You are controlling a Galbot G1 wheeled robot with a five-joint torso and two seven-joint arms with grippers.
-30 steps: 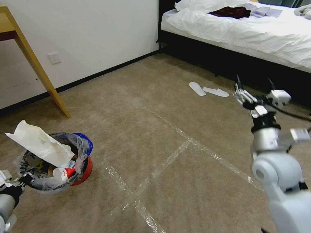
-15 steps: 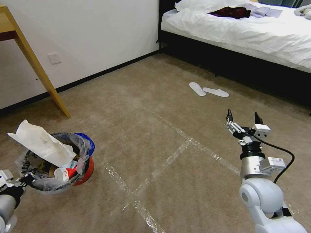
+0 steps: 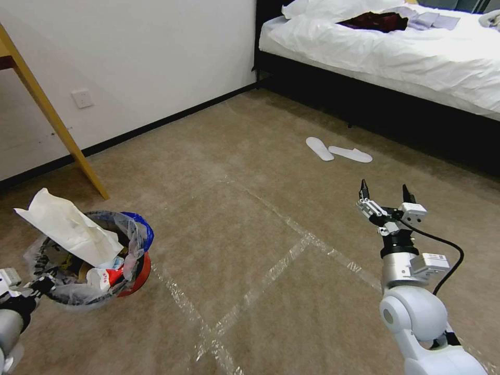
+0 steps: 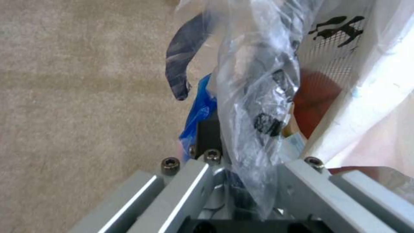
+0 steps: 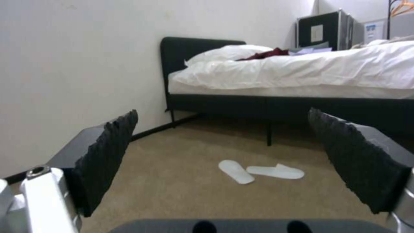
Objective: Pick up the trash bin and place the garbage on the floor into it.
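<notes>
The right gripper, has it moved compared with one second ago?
Yes. The right gripper, open and empty, has come down from in front of the dark bed base and now sits lower, over the carpet, below the white slippers.

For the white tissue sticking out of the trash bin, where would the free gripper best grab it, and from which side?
Probably its raised free corner, approached from above. The white tissue leans up out of the trash bin, above the rim, with open air around that end. The right gripper is open and empty; the left gripper grips the bin's rim.
</notes>
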